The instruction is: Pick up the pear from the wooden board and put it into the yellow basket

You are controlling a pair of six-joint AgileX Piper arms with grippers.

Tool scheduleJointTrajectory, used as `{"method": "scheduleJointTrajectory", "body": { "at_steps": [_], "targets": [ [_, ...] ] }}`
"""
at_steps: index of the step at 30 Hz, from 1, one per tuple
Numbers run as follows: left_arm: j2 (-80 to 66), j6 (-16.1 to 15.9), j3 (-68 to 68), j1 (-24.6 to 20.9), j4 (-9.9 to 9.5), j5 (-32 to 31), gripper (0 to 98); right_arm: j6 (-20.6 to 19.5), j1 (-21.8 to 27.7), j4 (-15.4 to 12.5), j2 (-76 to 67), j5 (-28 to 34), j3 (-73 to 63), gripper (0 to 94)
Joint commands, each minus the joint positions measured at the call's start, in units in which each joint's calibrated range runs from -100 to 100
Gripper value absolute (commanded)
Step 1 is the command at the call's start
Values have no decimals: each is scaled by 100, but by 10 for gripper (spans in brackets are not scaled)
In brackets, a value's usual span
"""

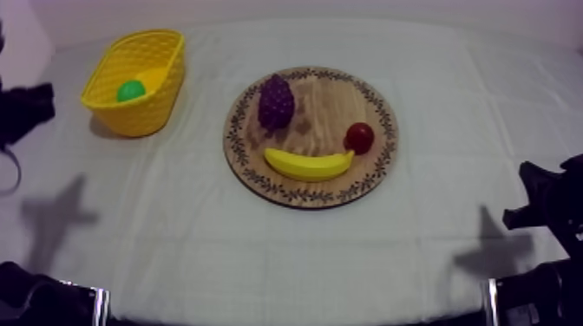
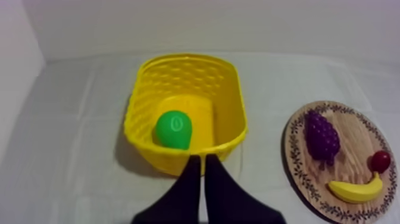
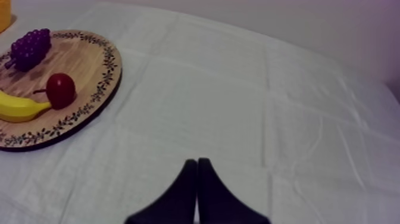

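one pear (image 1: 131,90) in yellow basket (image 1: 143,117); open cloth (image 1: 204,126) between it and board (image 1: 330,95)

Top camera looks down aslant; both low wrist cameras catch the board (image 2: 357,137).

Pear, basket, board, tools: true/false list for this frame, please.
1. The pear lies inside the yellow basket. True.
2. The banana is in the basket too. False: it lies on the wooden board.
3. The left tool is shut on nothing, near the basket. True.
4. The right tool grips the small red fruit. False: it is shut on nothing, over bare cloth; the fruit lies on the board beside the banana.
5. The grapes lie on the board. True.
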Motion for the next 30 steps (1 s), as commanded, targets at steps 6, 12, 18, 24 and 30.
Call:
{"method": "scheduleJointTrajectory", "body": {
  "at_steps": [6,12,18,24,30],
  "targets": [
    [-3412,-610,2686,-594,669,107,1,0,-1,-2,1,0,4,3],
    [-3739,-1099,2961,-653,962,307,1,1,-1,-2,1,0,4,3],
    [-3777,-180,3090,-674,994,9,1,1,-1,-2,1,0,4,3],
    [-3782,156,3108,-678,998,-33,1,-2,-1,-2,1,0,4,3],
    [-3782,85,3110,-678,998,-38,1,-2,-1,-2,1,0,4,3]
  ]
}}
